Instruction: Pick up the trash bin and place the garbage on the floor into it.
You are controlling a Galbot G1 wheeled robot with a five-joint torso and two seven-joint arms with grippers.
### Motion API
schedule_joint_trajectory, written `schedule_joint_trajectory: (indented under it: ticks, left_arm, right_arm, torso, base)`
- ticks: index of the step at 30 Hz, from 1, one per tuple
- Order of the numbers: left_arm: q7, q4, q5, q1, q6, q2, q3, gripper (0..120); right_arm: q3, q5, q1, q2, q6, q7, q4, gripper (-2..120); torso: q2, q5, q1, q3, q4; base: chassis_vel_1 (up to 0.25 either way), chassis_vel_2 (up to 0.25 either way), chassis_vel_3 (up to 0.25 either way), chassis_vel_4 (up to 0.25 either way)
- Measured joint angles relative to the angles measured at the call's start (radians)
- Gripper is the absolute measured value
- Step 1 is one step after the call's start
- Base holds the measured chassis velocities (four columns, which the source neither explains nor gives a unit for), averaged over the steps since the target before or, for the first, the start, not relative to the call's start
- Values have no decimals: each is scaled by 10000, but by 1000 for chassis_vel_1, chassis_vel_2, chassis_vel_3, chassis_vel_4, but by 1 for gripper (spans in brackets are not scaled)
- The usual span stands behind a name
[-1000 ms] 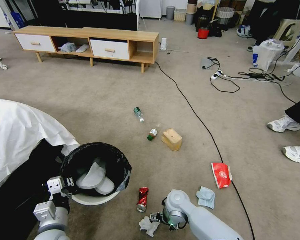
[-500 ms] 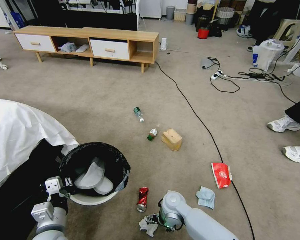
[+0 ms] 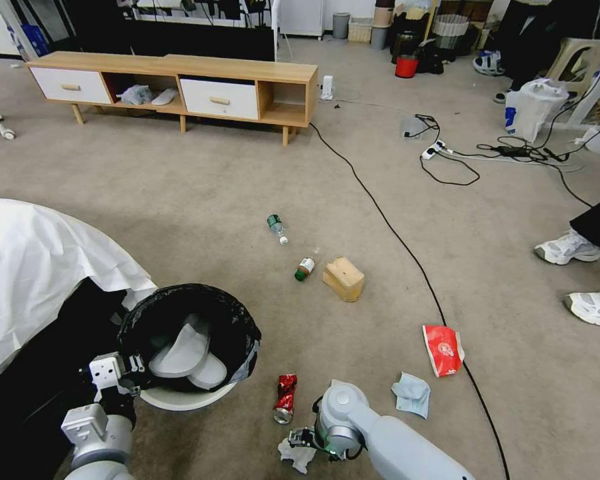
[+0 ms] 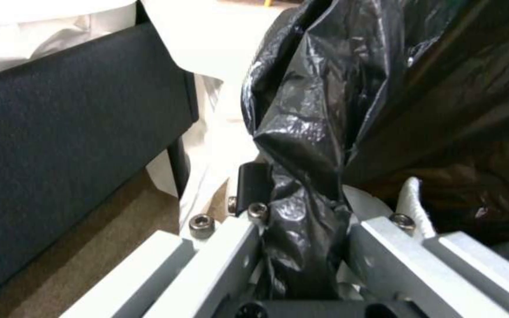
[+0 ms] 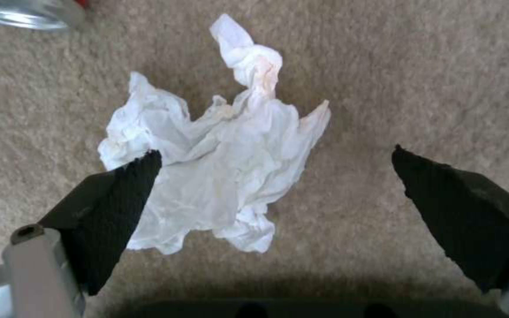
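The trash bin [image 3: 180, 399], white with a black bag over its rim, sits at the lower left of the head view. My left gripper [image 3: 121, 375] is shut on the bag-covered rim [image 4: 301, 247]. My right gripper [image 3: 299, 440] hangs open just above the white crumpled tissue [image 3: 297, 457], its fingers [image 5: 119, 198] standing either side of the tissue [image 5: 219, 168]. A crushed red can [image 3: 285, 398] lies close by on the floor [image 3: 353, 200]. Farther out are a pale blue tissue [image 3: 411, 395], a red packet [image 3: 443, 349], a tan box [image 3: 343, 279], a green-capped bottle [image 3: 304, 269] and a clear bottle [image 3: 277, 229].
Pale flat items [image 3: 183, 353] lie inside the bin. A white sheet over dark furniture [image 3: 40, 267] stands to the left of it. A black cable [image 3: 393, 233] crosses the carpet past the packet. A person's shoes [image 3: 567, 247] stand at the right, and a wooden bench [image 3: 180, 87] at the back.
My right gripper has crept left over the white tissue. The bin and left gripper have barely moved.
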Motion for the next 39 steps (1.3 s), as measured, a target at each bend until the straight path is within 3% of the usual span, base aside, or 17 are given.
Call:
schedule_joint_trajectory:
  ticks: [8,18,21,39]
  left_arm:
    - [6,-1,1,3,-9,-5,-2,1]
    - [17,53,40,-9,-37,-53,29,1]
    - [19,53,89,-7,-39,-134,70,1]
    - [25,99,62,4,-62,-111,17,1]
  right_arm:
    - [-40,-60,32,31,0,-90,-59,98]
    - [-65,-217,115,10,-40,-342,-206,74]
    - [-130,-269,151,-9,-52,-424,-215,68]
    - [-321,-369,231,111,-32,-449,-340,67]
  torso:
    - [0,1,0,0,0]
    - [0,0,0,0,0]
    - [2,-18,-2,-1,-8]
    - [7,-3,-2,-3,-1]
  base:
    - [0,0,0,0]
    - [0,0,0,0]
    - [0,0,0,0]
    - [0,0,0,0]
